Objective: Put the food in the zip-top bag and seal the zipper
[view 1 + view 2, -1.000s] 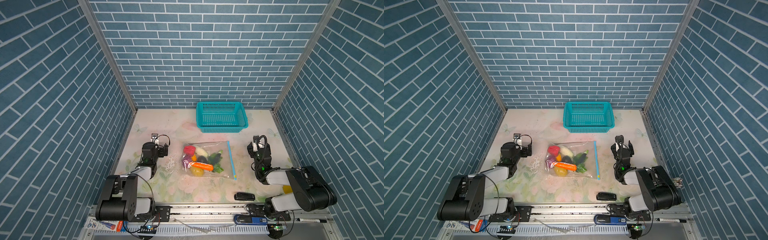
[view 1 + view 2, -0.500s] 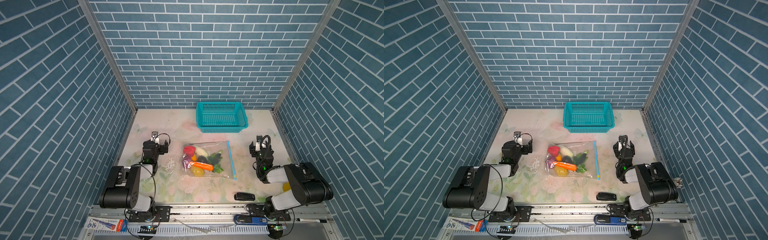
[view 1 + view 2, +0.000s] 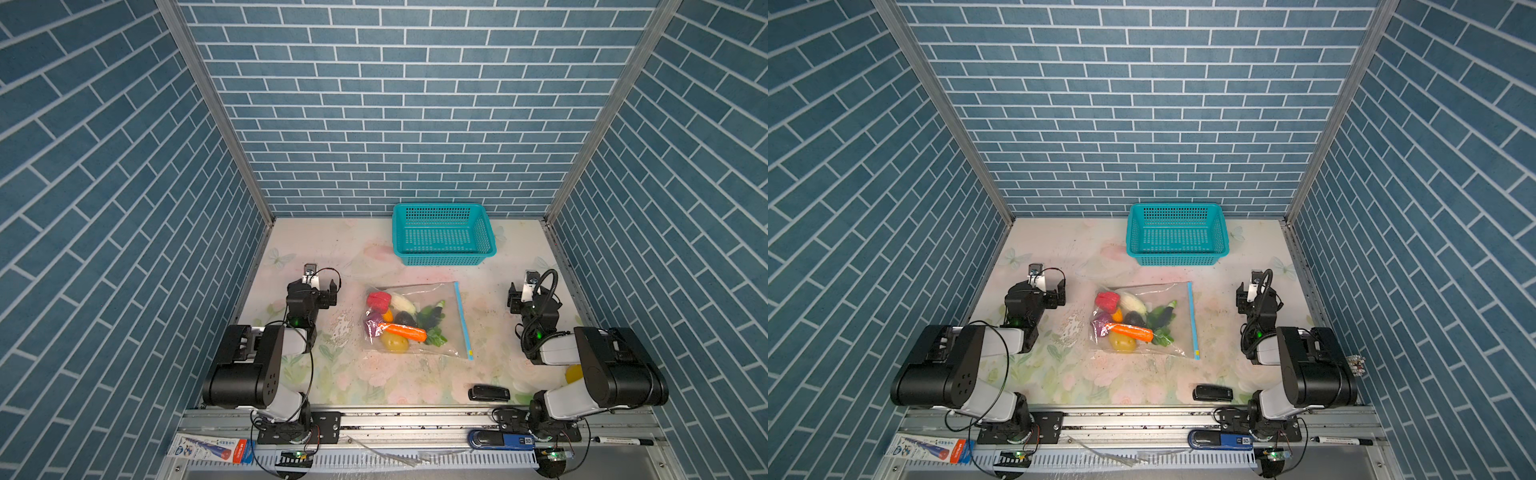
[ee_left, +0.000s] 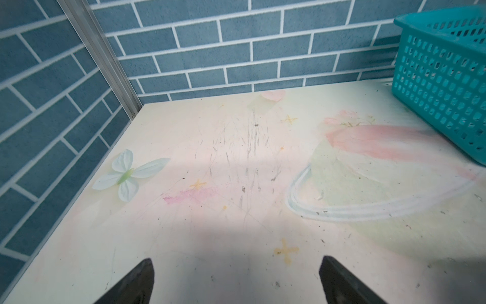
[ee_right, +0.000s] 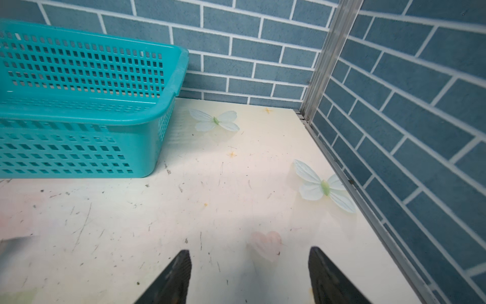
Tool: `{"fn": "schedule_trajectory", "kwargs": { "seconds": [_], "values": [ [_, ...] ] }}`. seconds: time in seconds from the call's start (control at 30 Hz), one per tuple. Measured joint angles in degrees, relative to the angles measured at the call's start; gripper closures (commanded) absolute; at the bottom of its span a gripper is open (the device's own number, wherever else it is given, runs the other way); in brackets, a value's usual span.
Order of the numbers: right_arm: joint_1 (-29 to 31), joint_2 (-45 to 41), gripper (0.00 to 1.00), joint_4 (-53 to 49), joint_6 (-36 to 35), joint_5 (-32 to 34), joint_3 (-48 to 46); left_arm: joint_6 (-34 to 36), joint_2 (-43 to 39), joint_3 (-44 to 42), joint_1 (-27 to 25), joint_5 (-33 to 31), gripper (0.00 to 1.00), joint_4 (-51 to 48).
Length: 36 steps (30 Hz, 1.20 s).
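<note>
The zip-top bag lies flat mid-table in both top views. The food is inside it: red piece, white piece, carrot, potato, purple onion, eggplant, greens. The light blue zipper runs along the bag's right edge, its yellow slider at the near end. My left gripper stands open and empty, left of the bag. My right gripper is open and empty, right of it. Neither wrist view shows the bag.
A teal basket stands at the back, behind the bag. A small black object lies near the front edge. Something yellow shows under the right arm. Brick walls close in three sides.
Both arms' elbows have shifted forward, away from the front edge, while the grippers stay nearly in place. The right jaws have narrowed a little. The bag has not moved.
</note>
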Motion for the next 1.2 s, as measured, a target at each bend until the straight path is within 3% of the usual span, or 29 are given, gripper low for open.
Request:
{"fn": "schedule_trajectory", "kwargs": {
  "seconds": [0.87,1.07,1.13,1.2],
  "values": [
    [-4.5,1.8,0.31,-8.7,3.0,-10.9,4.6,-0.2,0.1,0.5,0.0,-1.8,0.01,-0.5],
    [-5.2,1.8,0.2,-11.7,3.3,-13.2,6.3,-0.2,0.1,0.6,0.0,-1.8,0.01,-0.7],
    [-5.4,1.8,0.01,-12.3,3.4,-13.7,6.4,-0.2,0.1,0.6,0.0,-1.8,0.01,-0.8],
    [-5.7,1.8,0.01,-12.6,3.6,-14.1,6.5,-0.2,0.1,0.7,0.0,-1.8,0.01,-0.9]
  ]
}}
